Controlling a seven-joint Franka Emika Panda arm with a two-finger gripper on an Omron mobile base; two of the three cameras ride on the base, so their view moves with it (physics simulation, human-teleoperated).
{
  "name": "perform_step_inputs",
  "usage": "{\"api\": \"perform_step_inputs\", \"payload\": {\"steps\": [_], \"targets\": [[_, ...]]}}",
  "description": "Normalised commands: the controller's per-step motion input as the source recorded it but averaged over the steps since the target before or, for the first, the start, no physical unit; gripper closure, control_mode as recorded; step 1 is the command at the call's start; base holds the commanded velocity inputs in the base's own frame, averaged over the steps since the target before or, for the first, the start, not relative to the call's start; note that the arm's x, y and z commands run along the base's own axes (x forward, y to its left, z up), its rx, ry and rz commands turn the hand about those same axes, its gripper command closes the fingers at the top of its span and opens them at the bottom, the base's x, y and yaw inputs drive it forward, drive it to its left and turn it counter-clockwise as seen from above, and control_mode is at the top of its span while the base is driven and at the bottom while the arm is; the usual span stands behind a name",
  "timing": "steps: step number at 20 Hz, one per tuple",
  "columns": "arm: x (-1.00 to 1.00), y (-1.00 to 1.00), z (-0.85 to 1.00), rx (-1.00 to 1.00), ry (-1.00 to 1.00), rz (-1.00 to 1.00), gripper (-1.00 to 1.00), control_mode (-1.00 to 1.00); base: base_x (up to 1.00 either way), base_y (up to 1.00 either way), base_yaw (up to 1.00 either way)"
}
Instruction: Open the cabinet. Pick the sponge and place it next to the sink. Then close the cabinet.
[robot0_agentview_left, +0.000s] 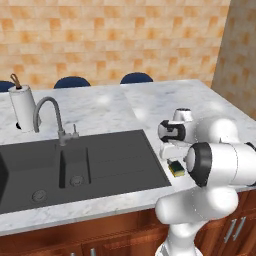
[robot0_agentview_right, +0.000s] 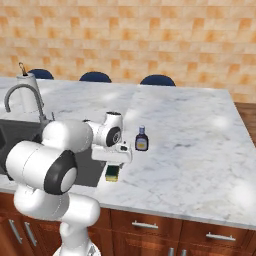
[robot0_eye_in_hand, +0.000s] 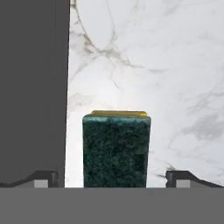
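The hand (robot0_eye_in_hand: 112, 177) is hanging straight over the sponge (robot0_eye_in_hand: 116, 149), and its two dark fingertips (robot0_eye_in_hand: 43, 178) are standing wide apart, one off each side of the block, neither one touching it. Looking along the hand, the sponge is showing its dark green top with a sliver of yellow peeking out at the twelve o'clock edge, and it is lying flat on the white marble counter (robot0_eye_in_hand: 166, 78). At nine o'clock of the sponge, just beside it, the flat dark panel of the sink (robot0_eye_in_hand: 33, 87) is running as a straight edge, with a thin strip of marble between the two. From the left base view, the sponge (robot0_agentview_left: 176, 168) is sitting on the counter just off the sink panel's right edge, at about three o'clock of the sink (robot0_agentview_left: 75, 167), tucked under the hand (robot0_agentview_left: 172, 152). The grey faucet (robot0_agentview_left: 50, 117) is arching at the sink's far side, and a white paper towel roll (robot0_agentview_left: 24, 107) is standing at ten o'clock of it. From the right base view, a small dark blue bottle (robot0_agentview_right: 142, 139) is standing upright on the marble at about one o'clock of the sponge (robot0_agentview_right: 112, 173), near it but apart.
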Motion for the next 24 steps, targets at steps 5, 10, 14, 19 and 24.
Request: {"api": "perform_step_inputs", "payload": {"steps": [5, 10, 14, 19, 24], "targets": [[-0.15, -0.02, 0.87, 0.02, 0.0, 0.0, -1.0, -1.0, 0.0, 0.0, 0.0], [-0.17, -0.03, 0.84, 0.0, 0.0, 0.0, -1.0, -1.0, 0.0, 0.0, 0.0], [-0.62, -0.03, 0.42, 0.02, -0.07, 0.0, -1.0, -1.0, 0.0, 0.0, 0.0], [-0.99, 0.0, 0.5, 0.06, -0.22, 0.01, -1.0, -1.0, 0.0, 0.0, 0.0], [-0.76, 0.02, 0.57, 0.0, -0.09, 0.0, -1.0, -1.0, 0.0, 0.0, 0.0]]}}
